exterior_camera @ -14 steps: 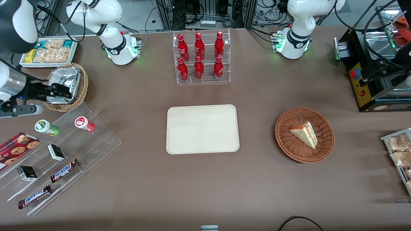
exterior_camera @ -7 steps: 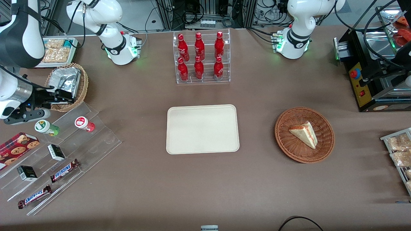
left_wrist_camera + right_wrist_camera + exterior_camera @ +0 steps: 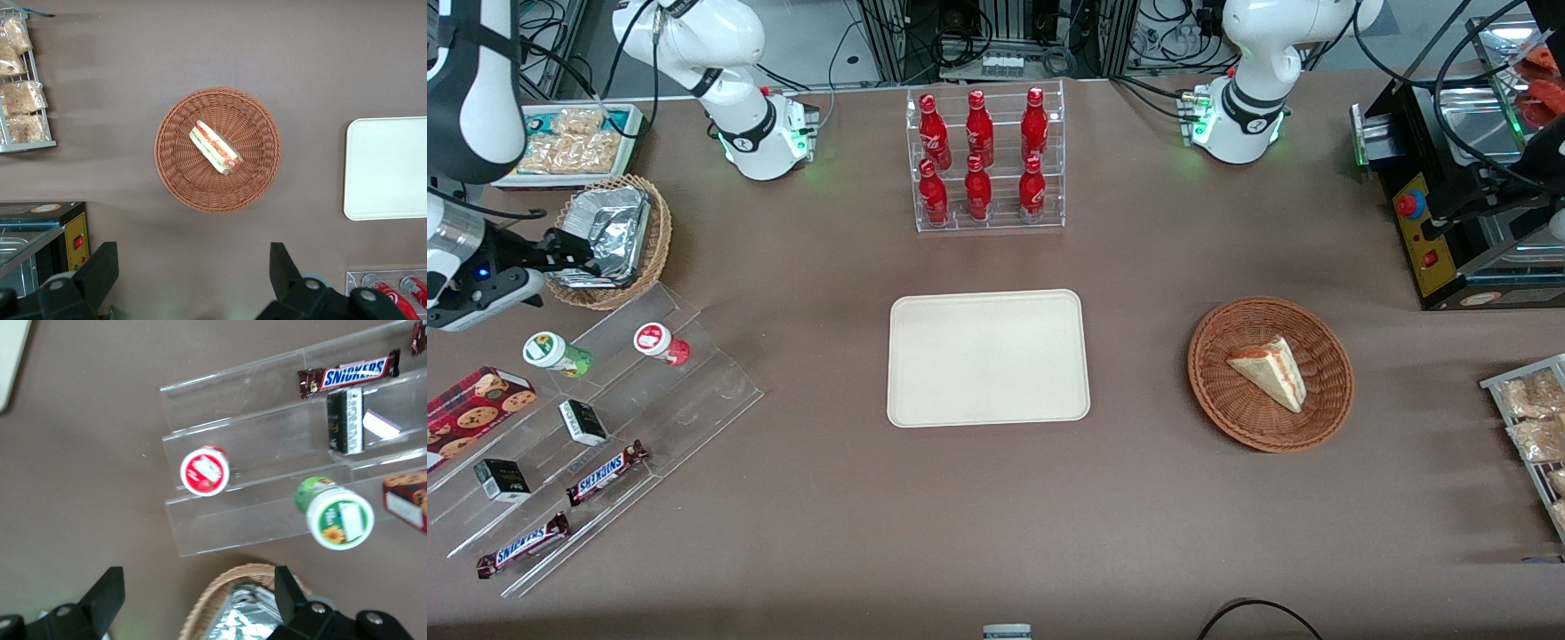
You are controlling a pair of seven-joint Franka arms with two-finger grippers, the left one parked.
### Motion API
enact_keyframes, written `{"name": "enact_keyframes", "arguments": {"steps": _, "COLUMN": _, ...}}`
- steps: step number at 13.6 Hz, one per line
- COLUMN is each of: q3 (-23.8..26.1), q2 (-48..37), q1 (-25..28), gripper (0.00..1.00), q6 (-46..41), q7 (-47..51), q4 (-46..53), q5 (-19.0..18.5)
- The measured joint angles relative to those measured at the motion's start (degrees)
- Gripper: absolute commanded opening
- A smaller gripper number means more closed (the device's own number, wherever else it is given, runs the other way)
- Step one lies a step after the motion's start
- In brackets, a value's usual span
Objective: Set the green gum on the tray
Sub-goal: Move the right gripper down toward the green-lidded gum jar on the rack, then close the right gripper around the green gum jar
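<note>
Brown cloth covers the bench (image 3: 1138, 524), with the cream tray (image 3: 988, 357) lying flat at its middle and nothing on it. Well apart from the tray, toward the working arm's end, a clear stepped display (image 3: 694, 391) holds the green gum (image 3: 557, 353) on its uppermost step, upright with its white lid showing, and a red gum (image 3: 662, 343) stands on the next step down. Snickers bars (image 3: 607, 471) and small dark boxes (image 3: 583, 422) sit on the lower steps, nearer the front camera. The claw (image 3: 578, 258) hangs above a wicker basket of foil packets (image 3: 609, 240), just beside the display and clear of the green gum; its fingers (image 3: 293, 590) stand spread apart, holding nothing.
</note>
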Motion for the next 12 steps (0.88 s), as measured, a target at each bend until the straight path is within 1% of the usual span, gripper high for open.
{"name": "enact_keyframes", "arguments": {"steps": 5, "q3": 0.0, "q2": 1.6, "q1": -2.2, "gripper": 1.00, "q6": 6.0, "q7": -14.3, "q4": -1.4, "q5": -0.1}}
{"name": "enact_keyframes", "arguments": {"steps": 9, "q3": 0.0, "q2": 4.4, "q1": -3.7, "gripper": 1.00, "q6": 10.0, "q7": -21.5, "q4": -1.4, "q5": -0.2}}
{"name": "enact_keyframes", "arguments": {"steps": 12, "q3": 0.0, "q2": 6.0, "q1": -4.6, "gripper": 1.00, "q6": 12.8, "q7": -24.8, "q4": -1.3, "q5": -0.2}}
